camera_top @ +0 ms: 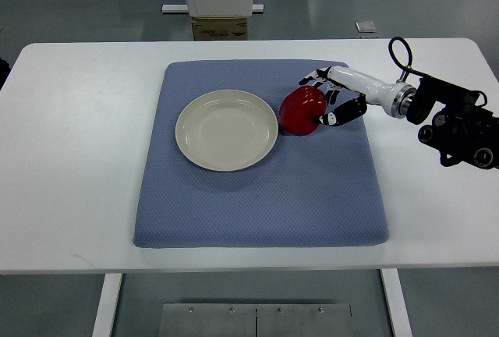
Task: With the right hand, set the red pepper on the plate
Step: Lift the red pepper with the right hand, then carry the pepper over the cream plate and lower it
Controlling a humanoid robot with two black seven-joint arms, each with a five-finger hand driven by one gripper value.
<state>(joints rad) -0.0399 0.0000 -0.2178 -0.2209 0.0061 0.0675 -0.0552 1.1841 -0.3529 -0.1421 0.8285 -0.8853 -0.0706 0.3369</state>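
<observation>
Pepper (pixel 302 110) in right hand (pixel 330 97) (beside plate (pixel 226 129)).

No text, brand, number or sign can be read here. The cardboard box (pixel 220 28) on the floor beyond the tabletop's (pixel 78 157) far edge carries a pale label with dark print, but the print is too small and blurred to make out. The small grey object (pixel 366 27) lying on the floor near the far right corner shows no legible marking either.
</observation>
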